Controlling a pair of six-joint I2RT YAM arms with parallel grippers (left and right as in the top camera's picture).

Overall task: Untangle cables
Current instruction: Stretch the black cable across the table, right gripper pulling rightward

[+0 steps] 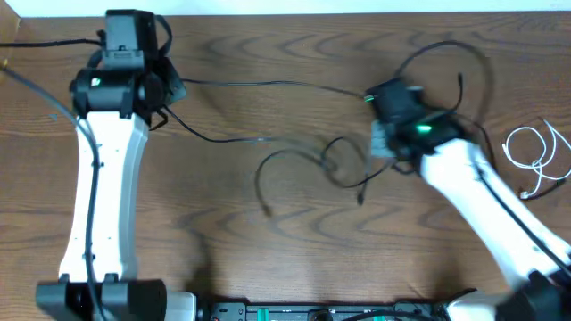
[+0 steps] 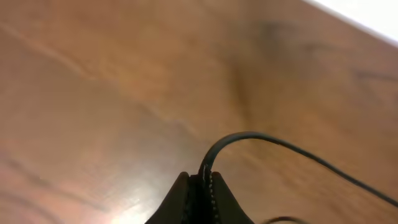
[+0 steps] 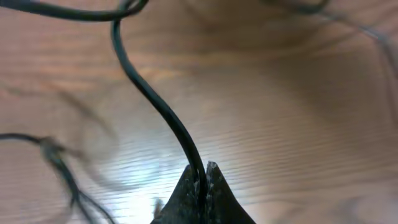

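Observation:
A thin black cable stretches across the table between my two grippers. My left gripper is shut on its left end; in the left wrist view the cable arcs up out of the closed left gripper and runs off right. My right gripper is shut on a black cable that rises from the closed right gripper and meets another strand at the top. A looped black tangle lies mid-table. A white cable lies coiled at the far right.
Another black cable trails from under the left arm toward the table's middle. A black loop arches behind the right arm. Thicker arm wires run along the back left. The arm bases stand at the front edge.

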